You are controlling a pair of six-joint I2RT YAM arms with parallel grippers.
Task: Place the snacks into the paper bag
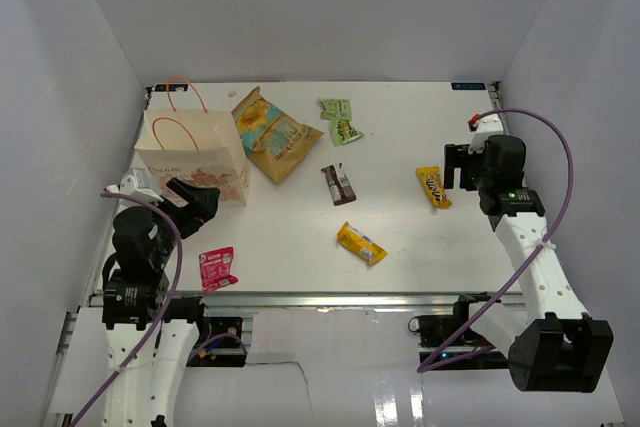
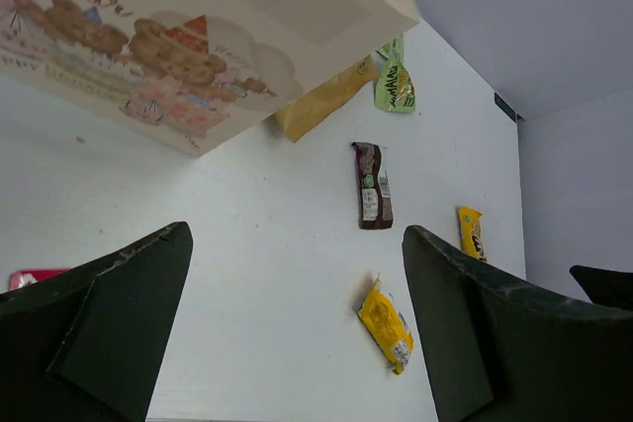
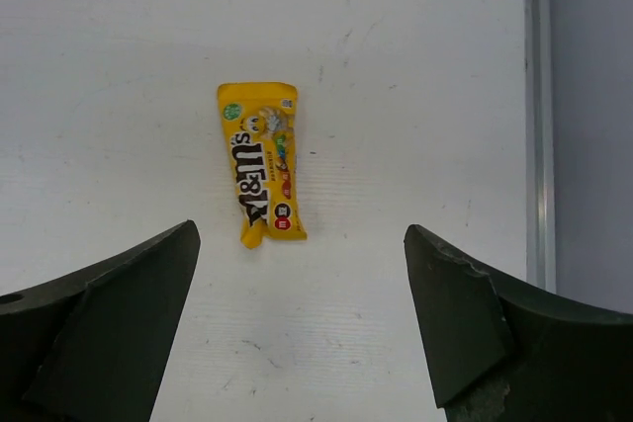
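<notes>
The cream paper bag (image 1: 190, 152) stands upright at the far left, also in the left wrist view (image 2: 148, 37). The chip bag (image 1: 275, 134) lies beside it. Two green sachets (image 1: 340, 119), a brown bar (image 1: 338, 184), a yellow bar (image 1: 361, 243) and a pink-red packet (image 1: 216, 269) lie on the table. My left gripper (image 1: 195, 199) is open and empty in front of the bag (image 2: 297, 234). My right gripper (image 1: 462, 165) is open and empty, just right of the other yellow bar (image 1: 433, 187), an M&M's packet (image 3: 260, 178).
White walls enclose the table on three sides. A metal rail (image 1: 330, 299) runs along the near edge. The right table edge (image 3: 537, 116) lies close to my right gripper.
</notes>
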